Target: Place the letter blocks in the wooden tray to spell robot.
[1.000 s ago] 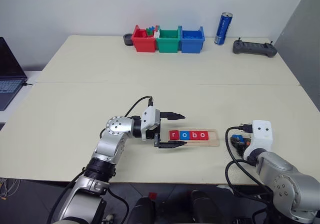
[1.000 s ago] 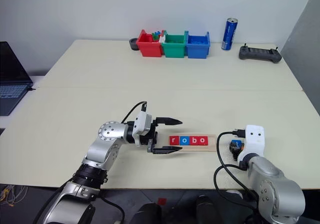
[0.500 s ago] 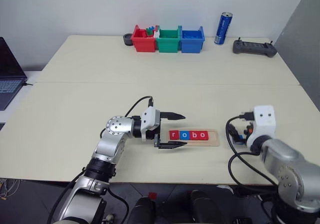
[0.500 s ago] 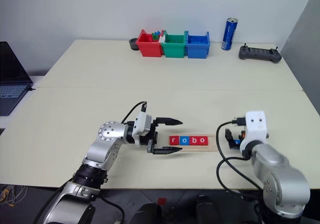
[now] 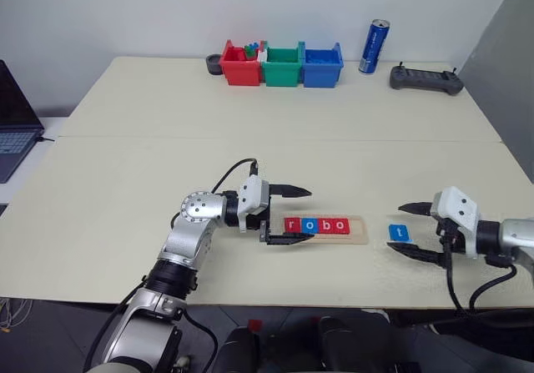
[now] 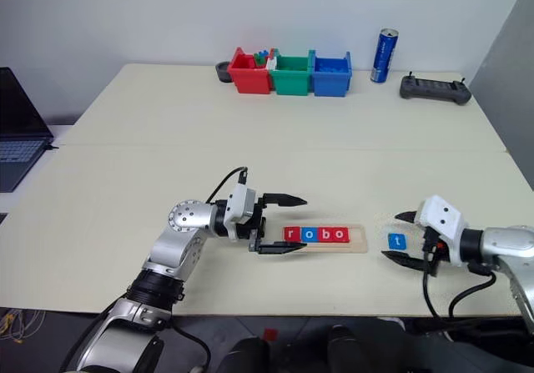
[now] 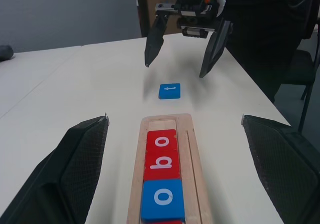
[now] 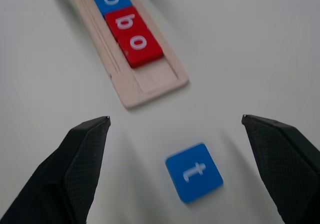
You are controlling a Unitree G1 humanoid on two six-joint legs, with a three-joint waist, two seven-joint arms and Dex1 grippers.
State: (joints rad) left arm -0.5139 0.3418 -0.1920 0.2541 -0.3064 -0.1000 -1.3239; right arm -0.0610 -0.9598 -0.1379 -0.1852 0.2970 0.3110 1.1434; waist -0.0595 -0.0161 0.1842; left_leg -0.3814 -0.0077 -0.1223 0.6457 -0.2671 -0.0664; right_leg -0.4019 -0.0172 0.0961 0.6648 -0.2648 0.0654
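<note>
On the pale bench the wooden tray lies near the front edge, its groove carrying four letter blocks side by side that read r, o, b, o (red, blue, red, red), with the last slot at its right end bare. The fifth block, the blue t block, lies flat on the bench just beside that bare end, apart from the tray and touching nothing. The right gripper hovers at the t block from the right, its two black fingers spread wide and released, one finger beyond the block and one nearer the bench's front edge, neither in contact with it; the right wrist view shows the block in the gap between the fingers with the tray's end farther on. The left gripper points level toward the right at the tray's left end, its jaws also apart and holding nothing, the lower finger lying close to the r block and the upper finger above the bench behind the tray. Along the far edge stand a red bin, a green bin and a blue bin in a row, a blue can upright to their right, and a dark handheld controller farther right; a laptop sits off the bench's left side.
</note>
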